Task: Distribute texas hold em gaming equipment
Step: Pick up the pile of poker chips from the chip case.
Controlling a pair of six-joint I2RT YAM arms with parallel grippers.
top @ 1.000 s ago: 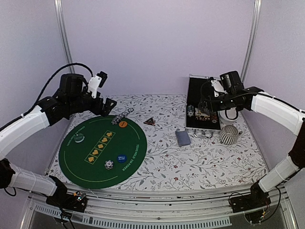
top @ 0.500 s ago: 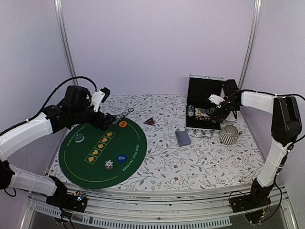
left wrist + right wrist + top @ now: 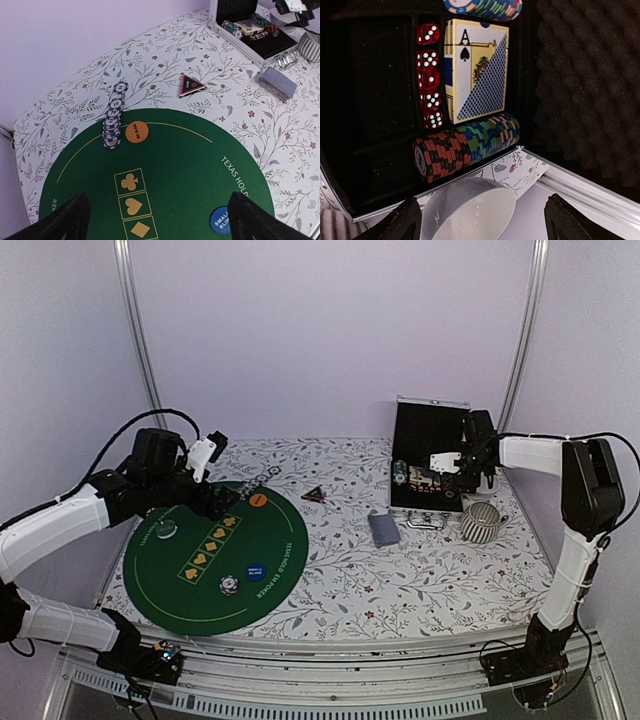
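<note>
A green round mat (image 3: 215, 550) lies at the left. On its far edge a row of striped poker chips (image 3: 113, 122) sits beside an orange disc (image 3: 136, 132). A blue disc (image 3: 226, 220) and one chip (image 3: 229, 585) sit near its front. The triangular marker (image 3: 191, 85) and the grey-blue card deck (image 3: 383, 528) rest on the cloth. My left gripper (image 3: 160, 225) hovers open over the mat's suit symbols, holding nothing. My right gripper (image 3: 485, 222) is open at the open case (image 3: 425, 455), above a white bowl (image 3: 470, 210). A chip roll (image 3: 467, 145), a boxed deck (image 3: 477, 70) and red dice (image 3: 430, 75) fill the case.
A ribbed cup (image 3: 482, 522) stands right of the case, near the white bowl. The case lid stands upright at the back, lined with dark foam (image 3: 590, 85). Purple walls and metal posts enclose the table on three sides.
My right arm has swung right and down from over the case to its right edge, above the bowl. My left gripper has dropped lower over the mat's far side.
</note>
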